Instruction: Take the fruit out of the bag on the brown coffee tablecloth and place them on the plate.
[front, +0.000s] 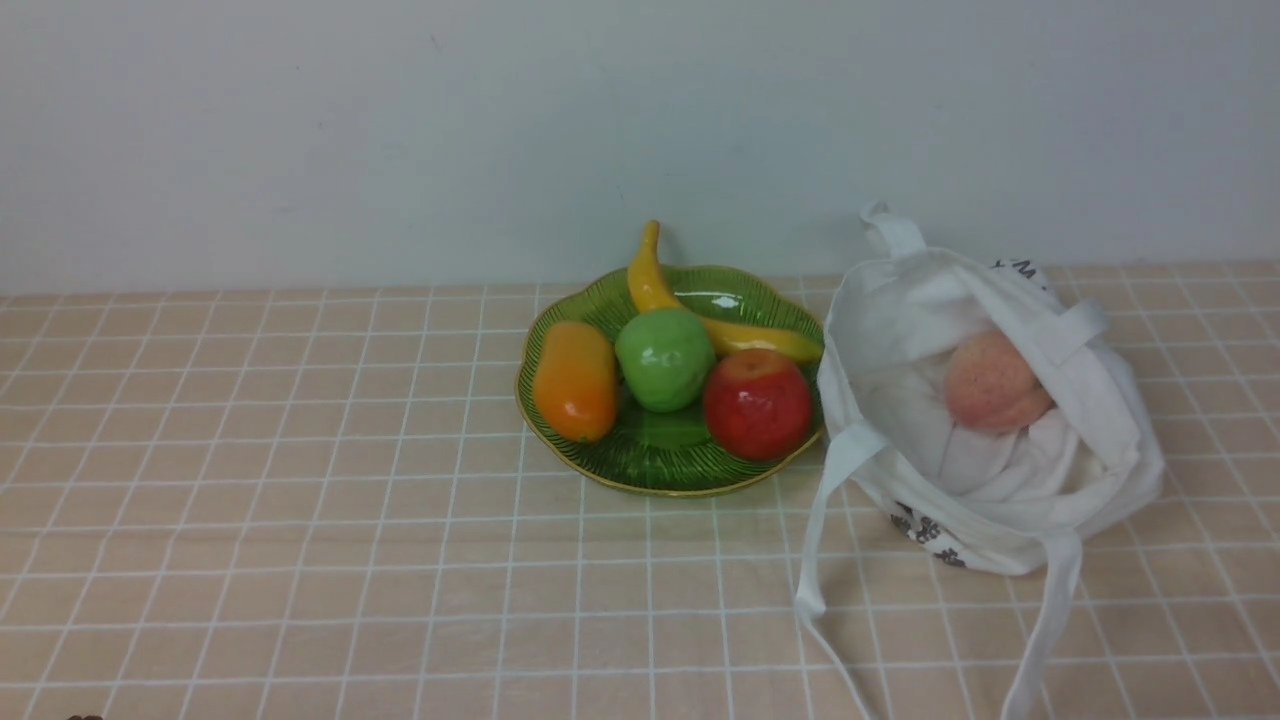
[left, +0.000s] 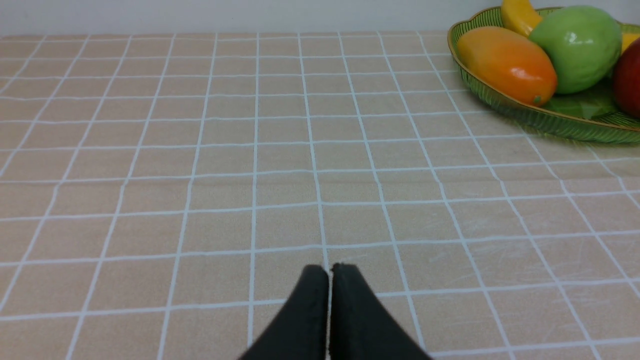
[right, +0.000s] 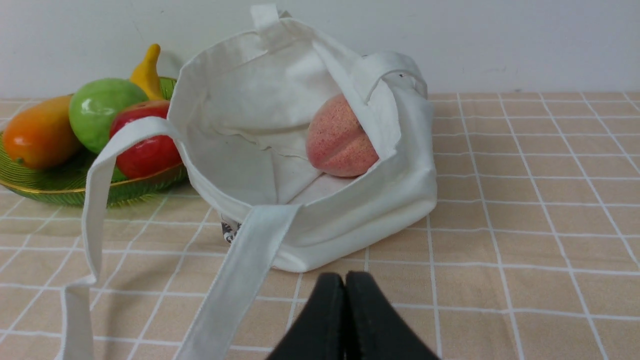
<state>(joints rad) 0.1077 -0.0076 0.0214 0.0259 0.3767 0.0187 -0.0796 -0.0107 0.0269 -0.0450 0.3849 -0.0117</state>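
- Green apple (front: 664, 358) sits on the green plate (front: 650, 470), between a mango (front: 574, 380) and a red apple (front: 757, 403)
- Peach (front: 996, 381) lies inside the white bag (front: 1000, 500) just beside the plate, on the tablecloth (front: 300, 500)
- Left end effector (left: 329, 272) closed, empty
- Right end effector (right: 345, 280) closed, empty, near the bag

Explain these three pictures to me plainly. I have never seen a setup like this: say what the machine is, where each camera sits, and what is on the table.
This is a two-armed robot. One picture looks forward from between its arms; the other two come from cameras on its wrists. The dark wedges are the left gripper and right gripper, both shut and holding nothing. On the checked tablecloth stands a green plate holding a green apple, a red apple, a banana and an orange fruit. Beside it, a white bag holds a peach.
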